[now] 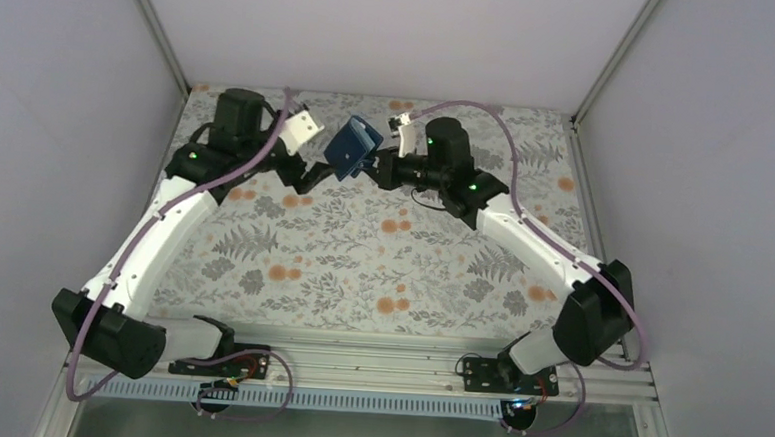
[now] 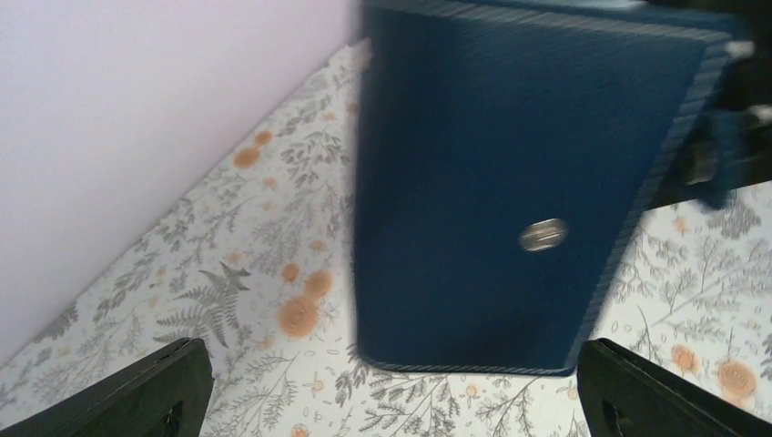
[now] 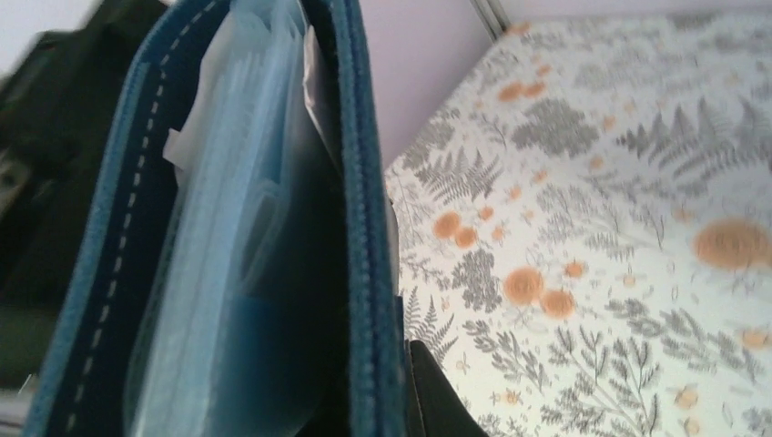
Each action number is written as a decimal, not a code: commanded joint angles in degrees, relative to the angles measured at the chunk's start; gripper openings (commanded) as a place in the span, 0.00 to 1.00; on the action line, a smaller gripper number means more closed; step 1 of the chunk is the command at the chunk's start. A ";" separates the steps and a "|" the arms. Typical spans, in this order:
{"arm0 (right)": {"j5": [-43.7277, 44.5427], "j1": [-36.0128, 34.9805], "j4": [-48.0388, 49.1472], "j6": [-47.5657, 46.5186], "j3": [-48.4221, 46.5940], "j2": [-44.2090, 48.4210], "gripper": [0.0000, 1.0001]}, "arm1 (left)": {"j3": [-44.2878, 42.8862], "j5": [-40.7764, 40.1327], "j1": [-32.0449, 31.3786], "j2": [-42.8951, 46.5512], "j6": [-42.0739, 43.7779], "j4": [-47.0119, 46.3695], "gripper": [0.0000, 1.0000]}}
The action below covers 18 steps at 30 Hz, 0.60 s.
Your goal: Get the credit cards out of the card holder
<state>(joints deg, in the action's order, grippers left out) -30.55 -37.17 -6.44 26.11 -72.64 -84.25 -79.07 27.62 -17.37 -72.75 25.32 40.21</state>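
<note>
The navy card holder hangs above the back of the table between my two grippers. My right gripper is shut on one edge of it; in the right wrist view a black fingertip presses against the holder's stitched cover. Pale blue inner pockets gape slightly open, and I cannot make out the credit cards in them. My left gripper is open, with its black fingers spread wide just below the holder's lower edge and not touching it. A small metal snap shows on the cover.
The floral cloth covers the whole table. White walls stand close on the left, right and behind, with metal corner posts. The holder hangs near the back wall.
</note>
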 commanded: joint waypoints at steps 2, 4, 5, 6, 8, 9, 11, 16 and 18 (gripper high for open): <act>-0.10 -0.79 3.33 9.88 0.17 -2.71 0.04 | 3.57 -13.34 -7.87 -0.17 4.91 -2.48 1.00; -1.48 -0.96 3.75 10.45 0.11 -3.43 0.04 | 4.17 -17.79 -9.67 -1.16 5.40 -3.63 1.00; -1.80 -1.16 3.90 10.69 0.35 -3.51 0.04 | 3.97 -19.68 -10.22 -1.76 5.47 -3.72 1.00; -1.94 -1.35 4.13 10.80 0.58 -3.36 0.04 | 3.72 -21.34 -10.36 -2.34 5.40 -3.77 1.00; -2.26 -1.50 3.83 10.39 0.97 -3.14 0.04 | 3.01 -24.23 -10.45 -3.16 5.17 -4.41 1.00; -2.38 -1.50 3.54 10.06 0.91 -3.09 0.04 | 2.63 -25.08 -10.40 -3.38 5.10 -4.51 1.00; -2.52 -1.50 2.68 9.14 0.81 -2.89 0.04 | 1.48 -25.96 -10.34 -3.69 4.99 -4.49 1.00; -2.78 -1.38 -1.49 5.34 -1.36 -3.50 0.04 | -1.91 -22.77 -10.28 -2.64 5.79 -1.10 1.00; -3.84 -1.26 -1.83 4.25 -1.47 -3.60 0.04 | -2.42 -19.75 -10.24 -1.65 6.32 0.63 1.00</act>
<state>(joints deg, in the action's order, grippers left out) -31.40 -37.91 -5.85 33.32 -72.36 -88.42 -78.04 6.09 -27.90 -76.44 30.24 39.79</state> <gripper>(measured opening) 0.066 0.998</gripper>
